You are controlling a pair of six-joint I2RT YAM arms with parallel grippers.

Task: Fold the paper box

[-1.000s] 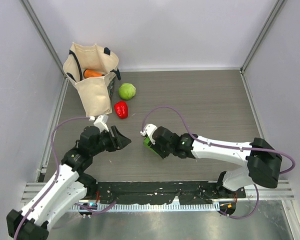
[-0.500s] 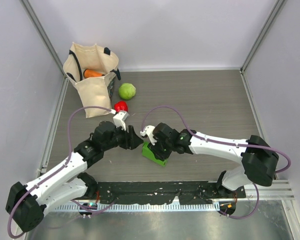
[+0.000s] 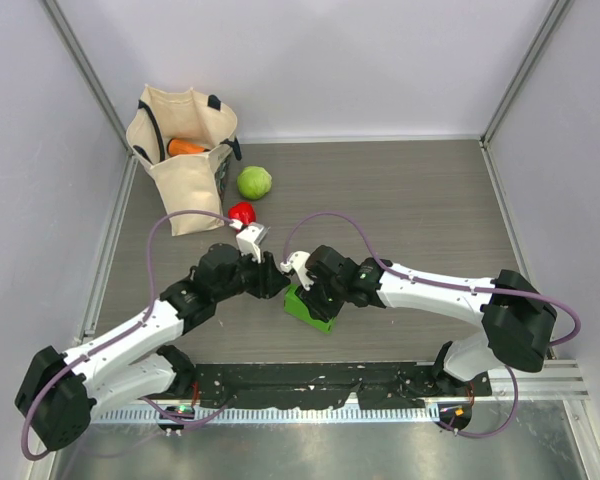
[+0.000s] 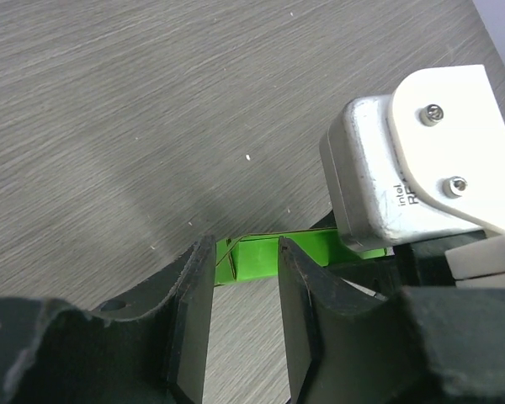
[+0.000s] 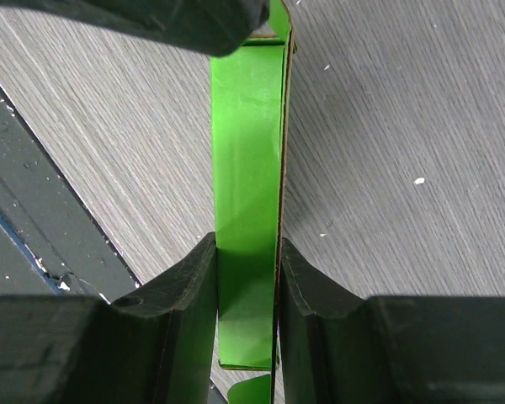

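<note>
Overhead, a cloth bag (image 3: 180, 190) sits at the far left corner of the table (image 3: 420, 200), with an orange carrot (image 3: 187, 147) showing in its mouth. Just beside the bag, on its right, is a round pale-green vegetable (image 3: 254, 182). A red pepper (image 3: 242, 213) lies near the bag's lower right corner, on the side toward the arm bases. The paper box (image 3: 313, 311) is well apart from the bag, nearer the bases and further right than the pepper. It rests on the table as an opened-up bright green box. The right gripper (image 3: 303, 292) reaches it from the side away from the bag. In its wrist view we see its two fingers (image 5: 192, 290) pressed on either side of a narrow green panel, pinching the box between them. The left gripper (image 3: 276, 280) comes in from the bag side and faces the same box, close to the right gripper. Its wrist view shows the jaws part spread, with bare table in the gap and the green edge just beyond the tips. We cannot tell whether the tips touch the card, since the fingers themselves hide the contact. The right arm's grey-white camera housing (image 4: 421, 168) fills that view's right side.
</note>
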